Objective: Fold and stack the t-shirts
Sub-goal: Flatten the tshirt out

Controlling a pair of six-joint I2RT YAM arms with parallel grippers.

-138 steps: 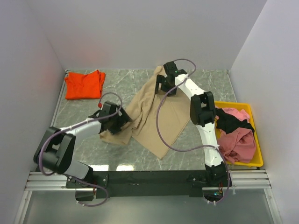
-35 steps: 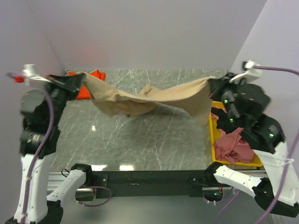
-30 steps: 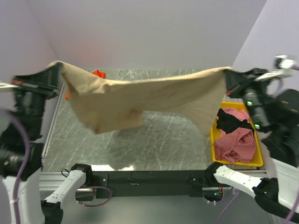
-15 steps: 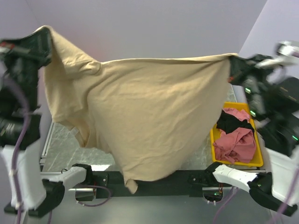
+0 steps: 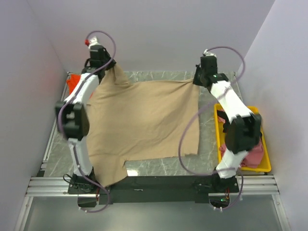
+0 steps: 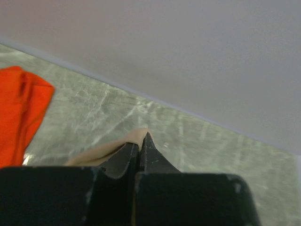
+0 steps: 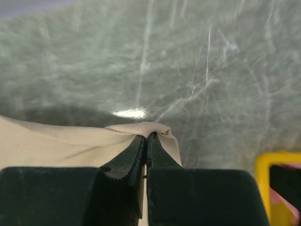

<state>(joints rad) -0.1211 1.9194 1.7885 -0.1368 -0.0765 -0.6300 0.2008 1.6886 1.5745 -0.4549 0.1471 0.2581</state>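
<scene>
The tan-beige t-shirt (image 5: pixel 144 120) is held spread out over the marble table (image 5: pixel 190 96), its near left part drooping over the front edge. My left gripper (image 5: pixel 108 67) is shut on its far left corner near the back wall; the wrist view shows that gripper (image 6: pixel 141 136) pinching a tan fold (image 6: pixel 94 153). My right gripper (image 5: pixel 197 81) is shut on the far right corner, the cloth (image 7: pixel 56 141) bunched at the right gripper's tips (image 7: pixel 147 135). The orange-red t-shirt (image 5: pixel 72 84) lies at the far left, mostly hidden behind the left arm, and shows again as an orange-red t-shirt (image 6: pixel 19 113).
A yellow tray (image 5: pixel 219 139) stands at the right edge, with a pink shirt (image 5: pixel 257 154) in it, largely covered by the right arm. The tray's corner (image 7: pixel 268 174) shows in the right wrist view. Walls close off the back and both sides.
Half a second ago both grippers held the tan shirt stretched high in the air. Both arms have since swung out and down toward the back wall, and the shirt is now held spread out over the table.
</scene>
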